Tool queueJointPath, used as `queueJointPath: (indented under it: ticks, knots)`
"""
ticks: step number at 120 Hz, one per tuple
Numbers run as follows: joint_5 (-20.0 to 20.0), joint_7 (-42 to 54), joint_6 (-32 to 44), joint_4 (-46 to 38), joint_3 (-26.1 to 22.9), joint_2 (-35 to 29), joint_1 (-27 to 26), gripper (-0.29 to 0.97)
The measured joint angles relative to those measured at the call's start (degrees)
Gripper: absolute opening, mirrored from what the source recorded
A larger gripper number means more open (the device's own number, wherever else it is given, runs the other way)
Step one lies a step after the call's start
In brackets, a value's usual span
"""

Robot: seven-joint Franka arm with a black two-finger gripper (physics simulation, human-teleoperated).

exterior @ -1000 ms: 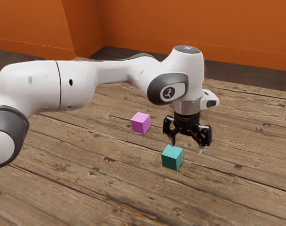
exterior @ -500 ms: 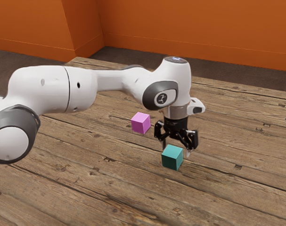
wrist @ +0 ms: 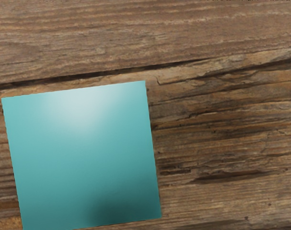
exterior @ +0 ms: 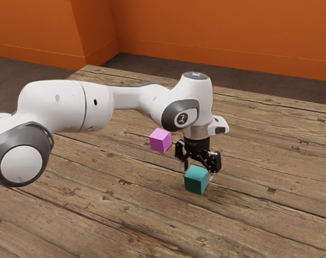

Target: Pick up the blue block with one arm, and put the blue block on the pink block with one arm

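Gripper (exterior: pixel 198 163) poised over the blue block (exterior: pixel 196 179).
From the side, its fingers are spread wide just above the block, which sits flat on the table (exterior: pixel 270 161), near-right of the pink block (exterior: pixel 160 140). From the hand's camera the blue block (wrist: pixel 80 155) is a cube with no long axis, edges slightly off the plank grain; I'd square the fingers to its faces, centre, then lower.

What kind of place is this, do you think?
Probably a simulated robot test room: a wooden plank table, plain orange walls, and a white robot arm reaching over the table.
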Motion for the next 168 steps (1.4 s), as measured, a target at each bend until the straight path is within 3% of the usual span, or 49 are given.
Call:
queueJointPath:
  ticks: [116, 168]
  knots:
    - [-0.02, 7.24, 6.80, -0.68, 2.44, 3.83, -0.01, 0.68]
    - [0.11, 7.73, 9.61, -1.46, 2.49, 3.95, -0.07, 0.40]
